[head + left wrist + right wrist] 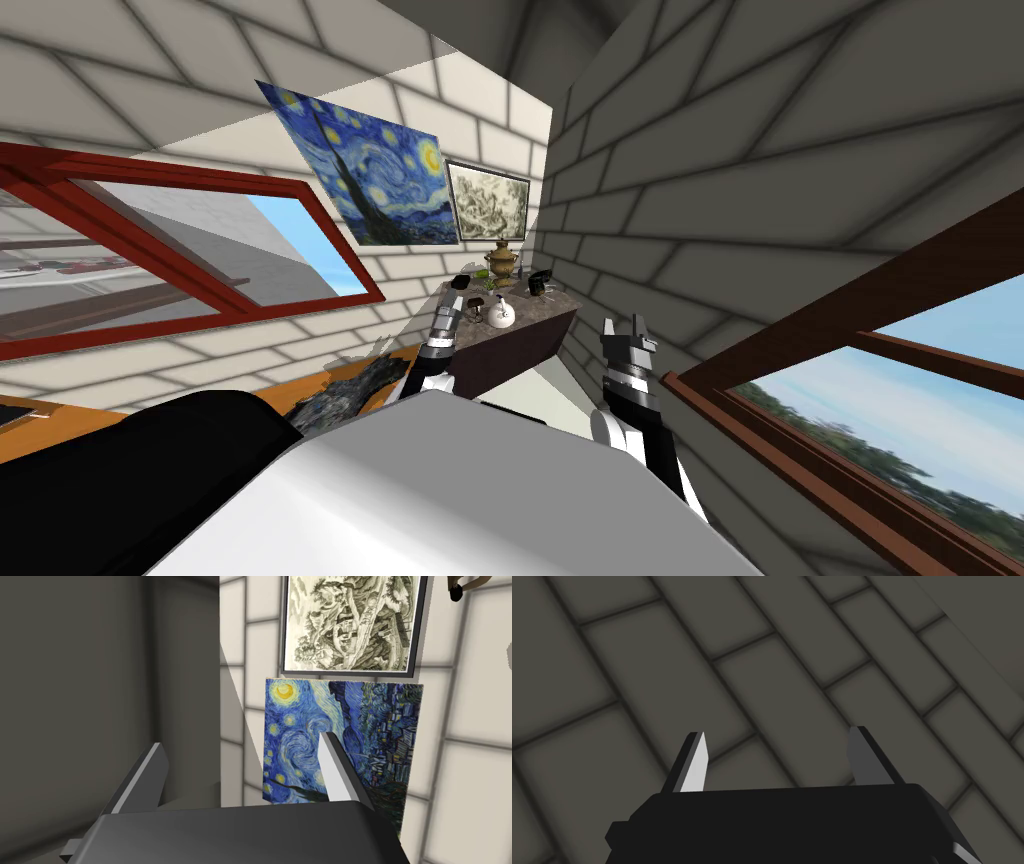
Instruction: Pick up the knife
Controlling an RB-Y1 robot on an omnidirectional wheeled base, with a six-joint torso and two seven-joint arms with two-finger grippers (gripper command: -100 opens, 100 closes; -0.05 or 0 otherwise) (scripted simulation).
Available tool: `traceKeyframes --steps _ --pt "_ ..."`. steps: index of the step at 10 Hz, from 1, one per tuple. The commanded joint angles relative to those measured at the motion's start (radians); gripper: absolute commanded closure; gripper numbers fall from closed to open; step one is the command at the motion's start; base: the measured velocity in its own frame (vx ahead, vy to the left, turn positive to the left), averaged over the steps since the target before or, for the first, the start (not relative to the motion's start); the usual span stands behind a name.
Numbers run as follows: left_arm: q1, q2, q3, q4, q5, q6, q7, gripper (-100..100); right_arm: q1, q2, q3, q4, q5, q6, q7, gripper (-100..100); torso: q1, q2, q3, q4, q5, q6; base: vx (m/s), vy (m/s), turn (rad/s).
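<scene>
Our left gripper (452, 308) is up by the near edge of a small corner table with a dark speckled top (552, 306). Its two thin grey fingers stand wide apart and hold nothing. Our right gripper (624, 328) hangs in the air just off the table's other side, by the grey brick wall. Its fingers are wide apart too, with nothing between them. On the table stand a gold-brown metal urn (501, 262), a round white kettle (500, 316) and some small dark things (538, 284). The knife may be one of these, but they are too small for us to tell which.
</scene>
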Motion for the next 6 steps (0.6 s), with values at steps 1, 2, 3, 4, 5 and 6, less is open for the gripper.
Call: traceKeyframes --steps 1,2,3,4,5,6 --pt "-0.010 0.036 0.009 0.005 0.005 0.014 -0.010 -100 0.000 0.000 0.000 0.000 0.000 0.000 0.000 0 0.000 0.000 0.000 0.000 0.000 0.000 -0.013 0.013 -0.064" --pt "-0.021 0.064 0.017 0.011 0.010 0.028 -0.019 -100 0.000 0.000 0.000 0.000 0.000 0.000 0.000 0 0.001 0.001 0.000 0.000 0.000 0.000 -0.041 0.035 -0.091" --pt "-0.035 0.094 0.027 0.020 0.017 0.047 -0.032 -100 0.000 0.000 0.000 0.000 0.000 0.000 0.000 0 0.002 0.002 0.001 0.000 0.000 0.000 -0.064 0.044 -0.100" --pt "-0.052 0.125 0.040 0.031 0.026 0.070 -0.046 -100 0.000 0.000 0.000 0.000 0.000 0.000 0.000 0 0.003 0.004 0.002 0.001 0.001 0.000 -0.077 0.053 -0.143" --pt "-0.073 0.157 0.053 0.044 0.036 0.097 -0.063 -100 0.000 0.000 0.000 0.000 0.000 0.000 0.000 0 0.004 0.005 0.003 0.001 0.001 0.000 -0.083 0.067 -0.141" --pt "-0.097 0.190 0.068 0.060 0.048 0.127 -0.082 -100 0.000 0.000 0.000 0.000 0.000 0.000 0.000 0 0.005 0.005 0.003 0.001 0.001 0.000 -0.091 0.071 -0.160"
